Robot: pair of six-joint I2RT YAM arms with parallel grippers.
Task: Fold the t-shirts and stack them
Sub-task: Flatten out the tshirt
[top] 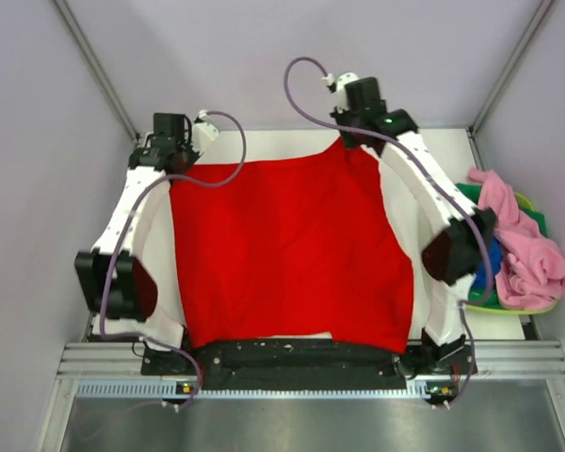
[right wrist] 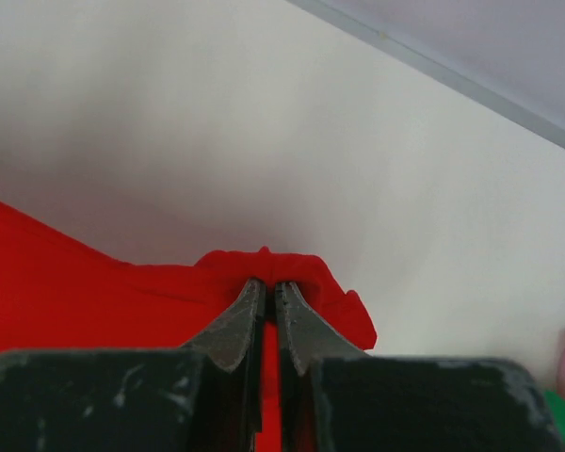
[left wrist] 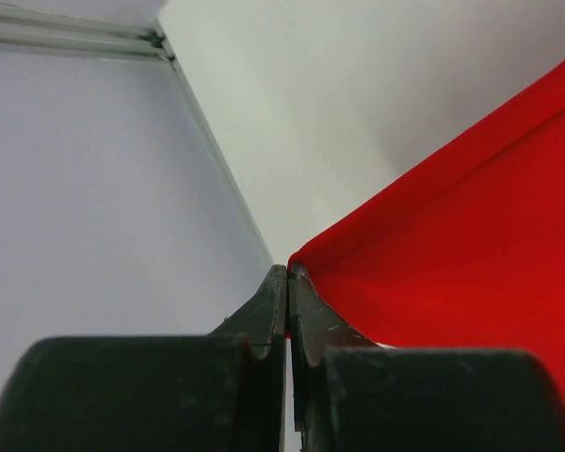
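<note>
A bright red t-shirt (top: 287, 250) is held up by its far corners, stretched out plain side up over the middle of the white table (top: 273, 141). My left gripper (top: 174, 158) is shut on its far left corner; in the left wrist view the red cloth (left wrist: 471, 254) runs out from between the closed fingertips (left wrist: 289, 275). My right gripper (top: 358, 137) is shut on the far right corner, where the cloth (right wrist: 292, 268) bunches over the tips (right wrist: 269, 284). A pink shirt (top: 527, 245), with blue and dark green cloth under it, lies heaped in the basket at the right.
The lime-green basket (top: 508, 306) sits at the table's right edge beside the right arm's elbow (top: 457, 247). The left arm's elbow (top: 113, 282) hangs over the left edge. Grey walls with metal frame bars close in the left, right and far sides.
</note>
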